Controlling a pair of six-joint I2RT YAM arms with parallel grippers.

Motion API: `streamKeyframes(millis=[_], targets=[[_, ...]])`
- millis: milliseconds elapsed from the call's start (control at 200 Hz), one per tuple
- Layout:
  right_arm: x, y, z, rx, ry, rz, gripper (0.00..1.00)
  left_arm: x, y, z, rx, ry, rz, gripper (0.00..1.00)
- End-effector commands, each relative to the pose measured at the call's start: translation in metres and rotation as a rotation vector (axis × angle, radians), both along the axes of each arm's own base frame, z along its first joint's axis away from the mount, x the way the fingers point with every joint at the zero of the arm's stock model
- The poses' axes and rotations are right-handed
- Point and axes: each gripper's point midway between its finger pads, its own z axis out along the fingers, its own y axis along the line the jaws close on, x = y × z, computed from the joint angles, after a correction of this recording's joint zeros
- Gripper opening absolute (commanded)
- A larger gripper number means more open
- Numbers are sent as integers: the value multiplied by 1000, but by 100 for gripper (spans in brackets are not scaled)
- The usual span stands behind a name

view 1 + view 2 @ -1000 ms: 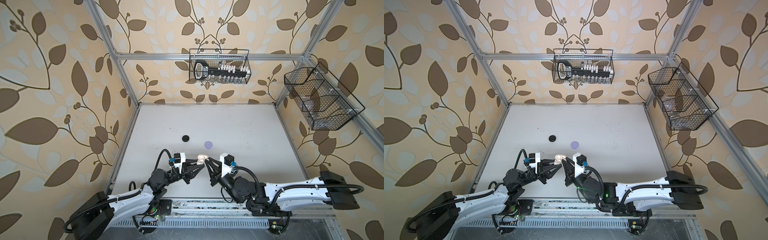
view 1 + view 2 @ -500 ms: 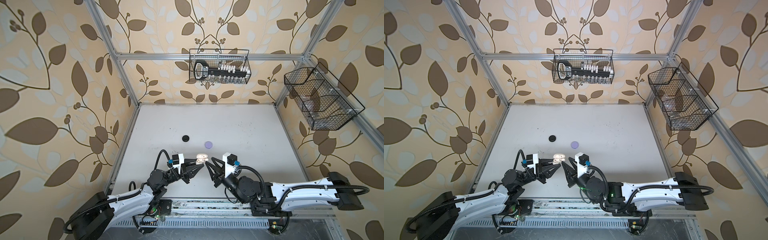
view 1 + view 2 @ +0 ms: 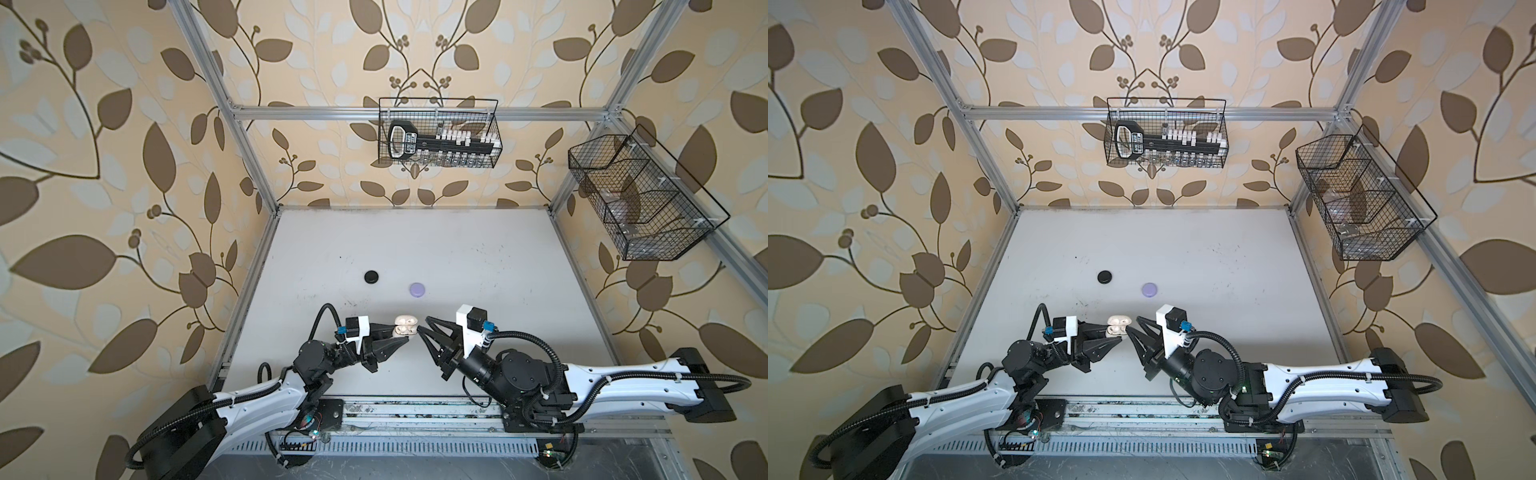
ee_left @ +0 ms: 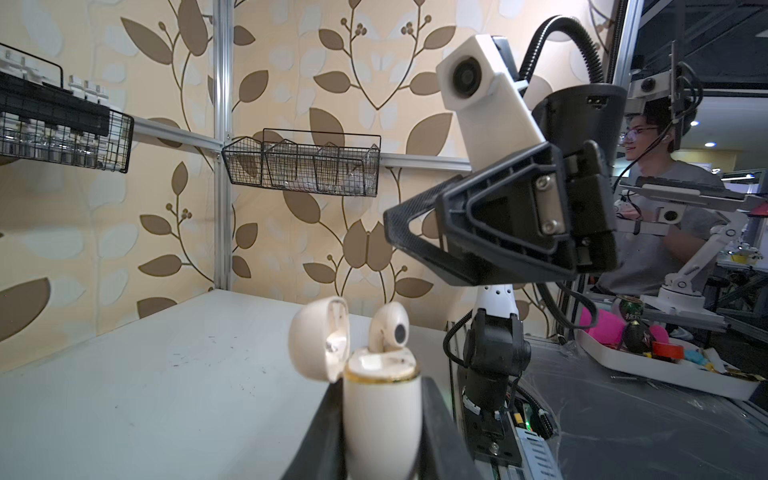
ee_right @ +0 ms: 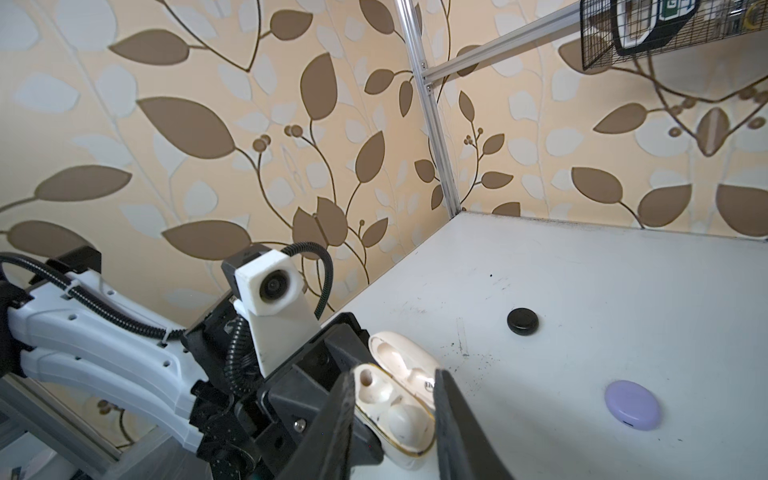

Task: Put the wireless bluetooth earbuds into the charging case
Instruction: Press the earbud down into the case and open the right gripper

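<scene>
Now, near the front of the table (image 3: 457, 257), the left gripper (image 3: 401, 333) pinches the cream charging case (image 4: 380, 399) upright, lid (image 4: 318, 340) open. One cream earbud (image 4: 390, 326) stands stem-down in the case, seemingly not fully seated; the other socket (image 5: 365, 377) is empty. Just beside it, the right gripper (image 3: 422, 323), jaws parted and empty, points toward the case and is best placed to press.

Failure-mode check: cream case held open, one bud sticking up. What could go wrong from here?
1. The cream-white stemmed earbud stands proud of the open cream-white charging case; shutting the lid now may jam it or pop it out.
2. The left gripper clamps only the case's lower body, so a push from the open right gripper could tilt it.
</scene>
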Motion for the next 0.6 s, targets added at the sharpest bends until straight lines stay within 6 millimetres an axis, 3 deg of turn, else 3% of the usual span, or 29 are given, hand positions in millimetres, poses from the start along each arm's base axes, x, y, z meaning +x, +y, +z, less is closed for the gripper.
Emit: streamKeyframes(millis=[0, 595], targets=[[-3, 6, 3, -31, -14, 18, 30, -15, 5, 17, -47, -97, -37, 0], [4, 13, -17, -67, 38, -23, 20, -18, 4, 19, -49, -109, -58, 0]])
